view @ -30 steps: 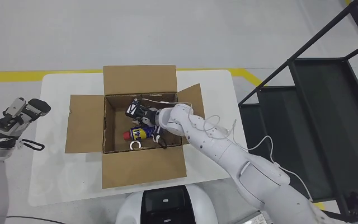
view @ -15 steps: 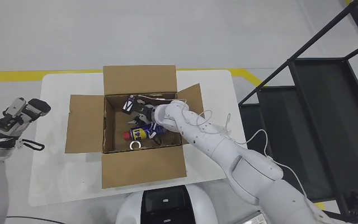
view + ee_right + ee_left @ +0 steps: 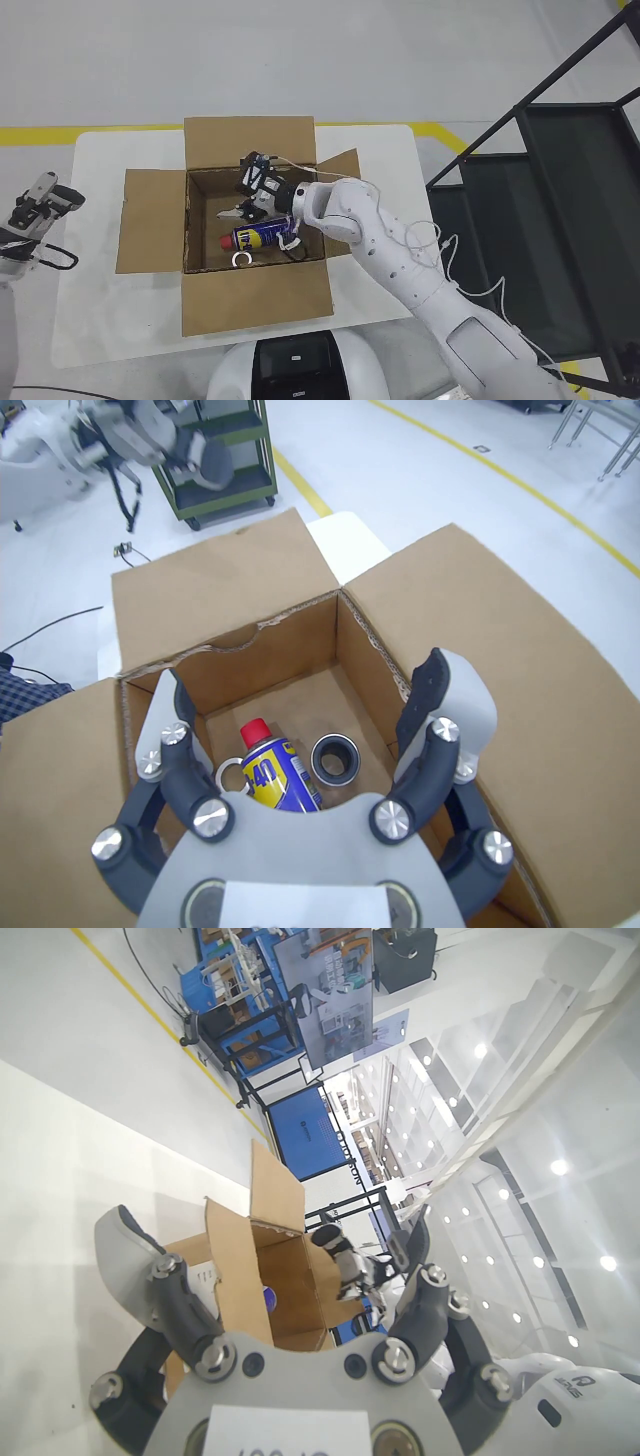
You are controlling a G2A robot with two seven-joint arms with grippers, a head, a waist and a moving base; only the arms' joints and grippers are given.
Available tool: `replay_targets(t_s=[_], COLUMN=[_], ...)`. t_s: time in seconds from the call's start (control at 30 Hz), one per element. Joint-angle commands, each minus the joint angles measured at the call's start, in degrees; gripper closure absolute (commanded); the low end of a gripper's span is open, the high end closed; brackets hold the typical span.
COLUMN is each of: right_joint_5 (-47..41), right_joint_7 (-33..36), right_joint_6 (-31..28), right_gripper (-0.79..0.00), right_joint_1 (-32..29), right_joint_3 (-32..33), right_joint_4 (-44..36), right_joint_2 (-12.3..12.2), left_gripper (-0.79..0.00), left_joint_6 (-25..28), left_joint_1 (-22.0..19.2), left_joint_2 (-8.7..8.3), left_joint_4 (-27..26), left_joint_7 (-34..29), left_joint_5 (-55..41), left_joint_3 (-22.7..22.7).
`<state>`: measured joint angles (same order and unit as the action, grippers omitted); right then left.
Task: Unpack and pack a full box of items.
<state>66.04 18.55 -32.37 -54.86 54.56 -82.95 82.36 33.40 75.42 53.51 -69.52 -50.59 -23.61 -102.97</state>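
Note:
An open cardboard box stands on the white table with its flaps spread. Inside lie a blue and yellow spray can with a red cap, a black ring and a silver ring. My right gripper hangs open over the box's far half, above the can, with nothing between its fingers. My left gripper is open and empty beyond the table's left edge, well apart from the box.
A black metal shelf rack stands close to the table's right side. A yellow floor line runs behind the table. A green cart stands farther off on the floor. The table has bare room left of the box.
My right gripper has lifted off the spray can's level and shifted toward the box's far wall, now open and empty. The left gripper has turned slightly and moved a little.

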Motion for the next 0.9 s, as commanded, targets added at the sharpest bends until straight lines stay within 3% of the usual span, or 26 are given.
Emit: replay_targets(t_s=[0.0, 0.27, 0.43, 0.63, 0.87], right_joint_5=[-0.8, -4.5, -3.4, -2.0, -6.2], right_joint_7=[1.3, 2.5, -0.7, -5.1, -8.5], right_joint_6=[-0.5, 2.6, 6.3, 12.6, 17.9], right_gripper=[-0.785, -0.785, -0.785, -0.785, -0.785], right_joint_1=[-5.0, -18.6, -25.7, -32.9, -38.7], right_joint_3=[3.9, 15.3, 20.6, 25.8, 29.6], right_joint_4=[-7.7, -23.8, -30.3, -34.0, -33.5], right_joint_2=[-1.1, -3.7, -4.6, -5.2, -5.4], left_gripper=[-0.785, -0.785, -0.785, -0.785, -0.785], left_joint_6=[0.5, 3.1, 3.5, -0.7, -3.2], left_joint_1=[-1.3, -6.6, -9.4, -9.8, -10.4], left_joint_2=[0.21, 1.23, 1.48, 1.18, 1.53], left_joint_4=[2.0, 7.6, 9.3, 4.9, -1.8], left_joint_7=[-0.9, -7.3, -12.6, -21.0, -23.5], left_joint_5=[0.7, -0.8, -6.6, -16.4, -17.4], left_joint_3=[2.2, 10.1, 11.5, 10.6, 14.2])
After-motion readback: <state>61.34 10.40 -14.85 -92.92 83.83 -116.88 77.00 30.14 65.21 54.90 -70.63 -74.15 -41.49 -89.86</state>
